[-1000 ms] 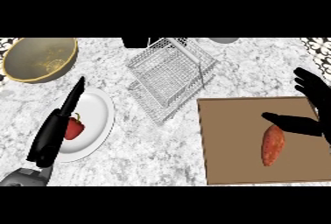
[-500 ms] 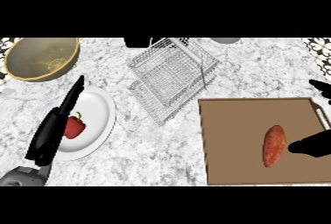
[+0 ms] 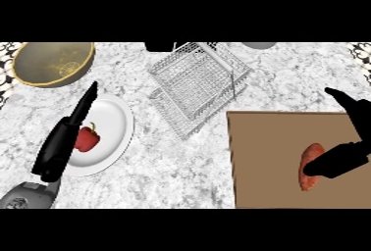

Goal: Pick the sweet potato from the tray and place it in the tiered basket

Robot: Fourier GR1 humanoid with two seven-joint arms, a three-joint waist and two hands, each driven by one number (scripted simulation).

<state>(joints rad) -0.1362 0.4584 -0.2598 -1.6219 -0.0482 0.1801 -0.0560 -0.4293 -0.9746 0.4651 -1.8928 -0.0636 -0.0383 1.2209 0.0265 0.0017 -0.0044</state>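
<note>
An orange-red sweet potato [image 3: 311, 162] lies on the brown tray [image 3: 268, 162] at the right. My right hand [image 3: 355, 142] comes in from the right edge; its thumb lies across the potato's right side and its fingers stretch up above it, spread wide and not closed round it. The wire tiered basket [image 3: 199, 83] stands at the top centre, apart from the tray. My left hand [image 3: 65, 137] rests open at the left, fingers straight, over the white plate.
A white plate [image 3: 112, 122] with a red pepper [image 3: 87, 139] lies under my left hand. A tan bowl [image 3: 54, 63] sits at the top left. Bare marble counter runs between plate, basket and tray.
My right hand has moved in to the left and come lower, its thumb now reaching over the sweet potato. The view has shifted slightly. My left hand has not moved.
</note>
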